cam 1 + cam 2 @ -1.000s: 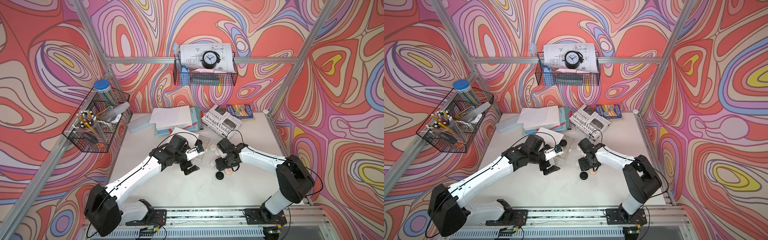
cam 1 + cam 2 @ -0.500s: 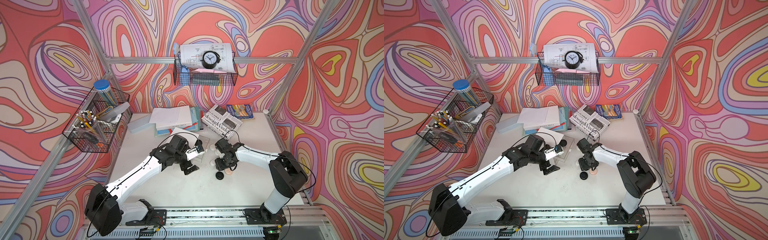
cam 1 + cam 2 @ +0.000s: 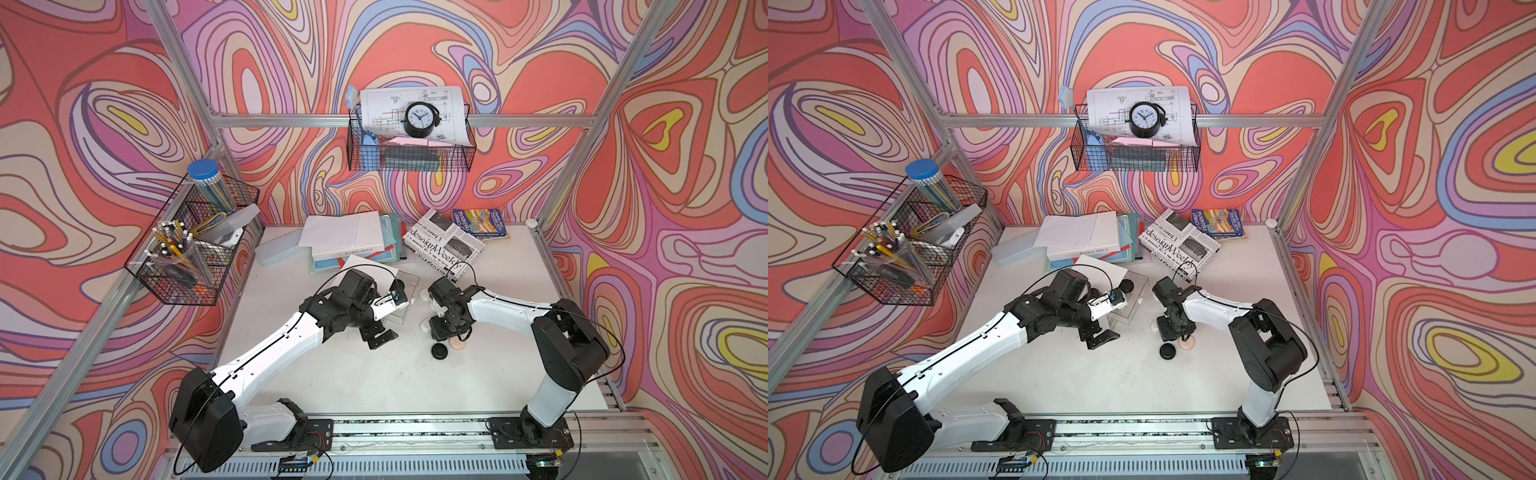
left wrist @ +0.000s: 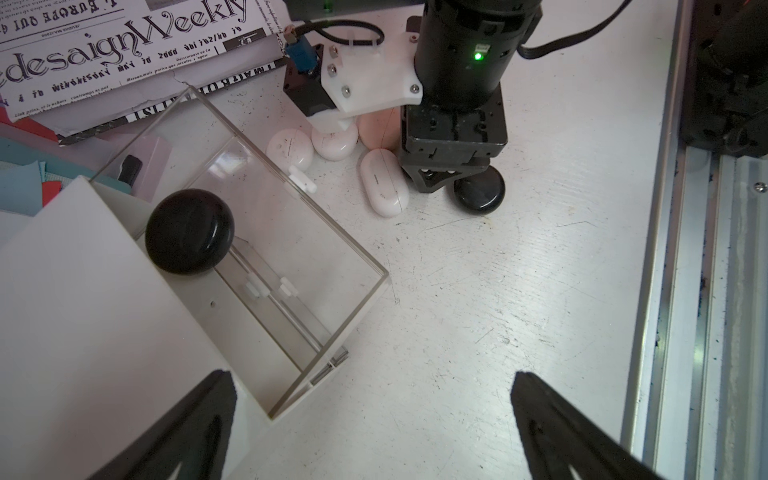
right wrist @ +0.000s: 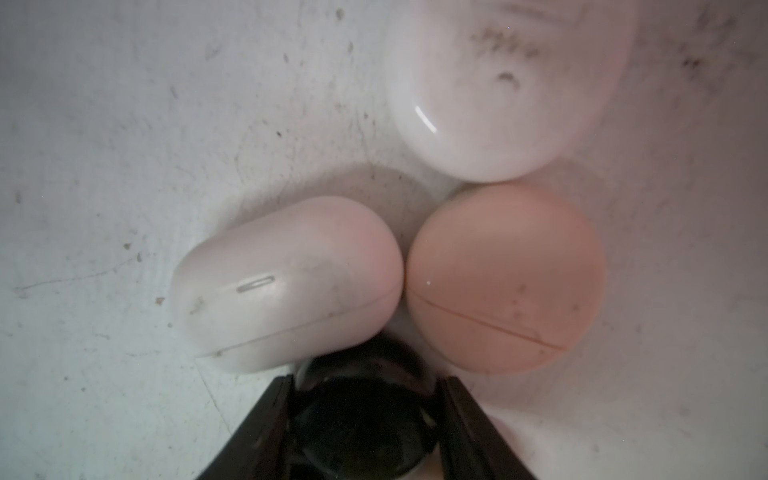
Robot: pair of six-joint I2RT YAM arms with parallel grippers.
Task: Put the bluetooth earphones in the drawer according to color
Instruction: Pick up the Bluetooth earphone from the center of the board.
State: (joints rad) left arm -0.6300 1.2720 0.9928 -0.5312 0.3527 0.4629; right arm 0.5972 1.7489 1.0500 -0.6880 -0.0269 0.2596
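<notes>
The drawer cabinet (image 4: pixel 83 311) has its top clear drawer (image 4: pixel 332 324) pulled out, with one black earphone case (image 4: pixel 189 230) inside. My left gripper (image 4: pixel 370 374) hangs open beside that drawer, holding nothing, and shows in a top view (image 3: pixel 379 332). My right gripper (image 5: pixel 365 380) points down at the table with both fingers against a second black case (image 5: pixel 365 424) held between them. Touching it lie a white case (image 5: pixel 286 282) and a beige-pink case (image 5: pixel 505 278). Another white case (image 5: pixel 507 83) lies beyond them.
A folded newspaper (image 3: pixel 442 245), a stack of books (image 3: pixel 345 239) and a frosted pencil box (image 3: pixel 277 248) line the back of the table. Wire baskets hang at left (image 3: pixel 191 245) and on the back wall (image 3: pixel 409 149). An aluminium rail (image 4: pixel 706 249) runs along the table edge.
My right gripper's jaws have narrowed onto the black case between them, and that arm's elbow has swung slightly. The left arm has not moved.
</notes>
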